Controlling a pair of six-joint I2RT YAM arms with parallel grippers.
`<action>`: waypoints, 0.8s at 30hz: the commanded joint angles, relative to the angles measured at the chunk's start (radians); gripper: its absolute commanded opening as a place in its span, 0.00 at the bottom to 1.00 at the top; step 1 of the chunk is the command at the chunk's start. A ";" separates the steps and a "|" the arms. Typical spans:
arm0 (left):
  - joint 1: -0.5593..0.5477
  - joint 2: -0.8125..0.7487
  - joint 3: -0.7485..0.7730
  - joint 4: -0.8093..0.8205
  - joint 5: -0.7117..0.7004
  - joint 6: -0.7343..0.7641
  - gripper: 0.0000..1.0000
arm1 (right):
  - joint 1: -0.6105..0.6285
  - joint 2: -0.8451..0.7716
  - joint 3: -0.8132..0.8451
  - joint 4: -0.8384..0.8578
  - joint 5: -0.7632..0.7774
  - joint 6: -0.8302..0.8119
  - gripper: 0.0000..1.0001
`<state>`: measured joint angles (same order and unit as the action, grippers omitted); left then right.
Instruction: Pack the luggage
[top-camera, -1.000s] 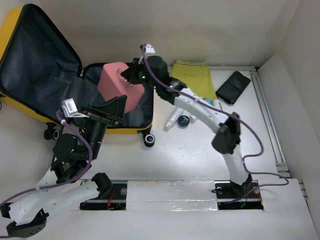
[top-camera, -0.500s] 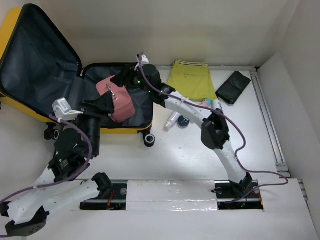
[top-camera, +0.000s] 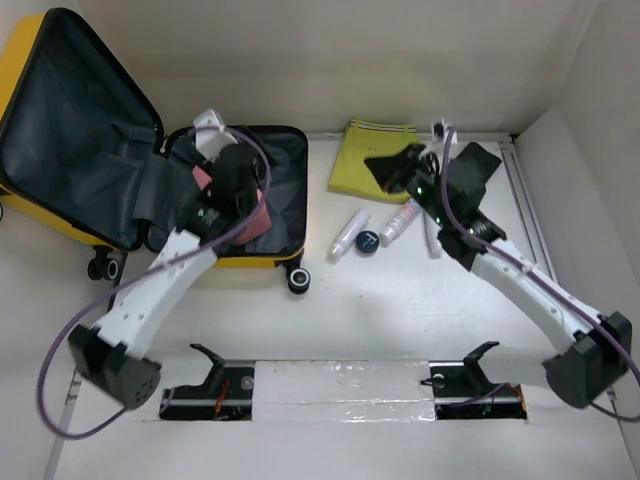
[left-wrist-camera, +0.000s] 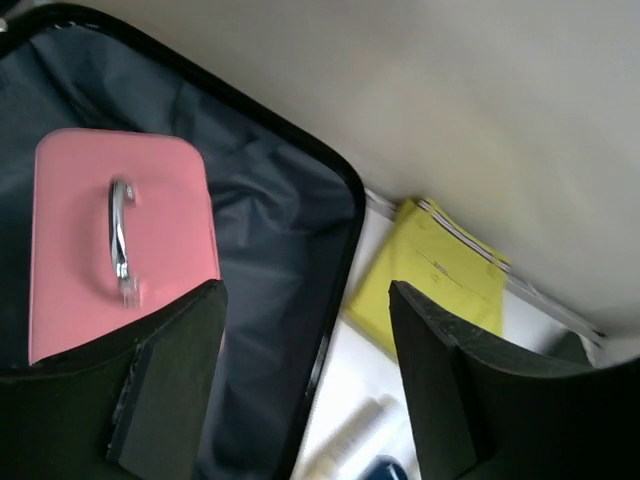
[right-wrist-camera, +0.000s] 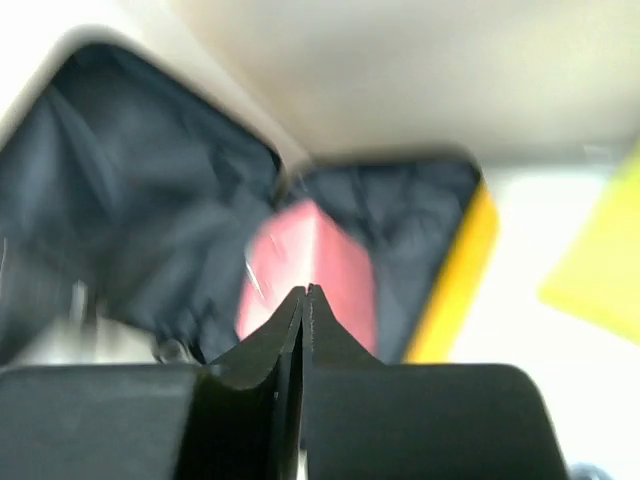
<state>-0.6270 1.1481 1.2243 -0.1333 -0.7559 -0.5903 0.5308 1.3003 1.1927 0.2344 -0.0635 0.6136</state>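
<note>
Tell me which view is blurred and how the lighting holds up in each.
Right wrist: blurred throughout, the yellow hard-shell suitcase and pink boxy pouch smeared. Left wrist: pouch sharp, glint on its metal handle. Top external: crisp, evenly lit, soft shadows.

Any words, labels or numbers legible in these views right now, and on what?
No text is readable.
Round dark blue tin: pale mark on its lid, too small to read.
White tube: coloured print, too small to read.
Folded yellow garment: no legible label.
Open yellow suitcase: no lettering visible.
</note>
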 joint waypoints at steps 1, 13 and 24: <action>0.200 0.119 0.183 -0.108 0.347 -0.026 0.60 | 0.031 -0.093 -0.248 -0.035 0.016 -0.093 0.08; 0.469 0.148 0.034 -0.135 0.487 -0.036 0.56 | 0.084 -0.207 -0.423 -0.055 -0.085 -0.258 0.52; 0.434 0.289 0.066 -0.118 0.448 -0.006 0.56 | 0.074 -0.179 -0.461 -0.046 -0.147 -0.284 0.54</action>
<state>-0.1719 1.3884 1.2312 -0.2703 -0.2890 -0.6147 0.6022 1.1221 0.7395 0.1402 -0.1761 0.3527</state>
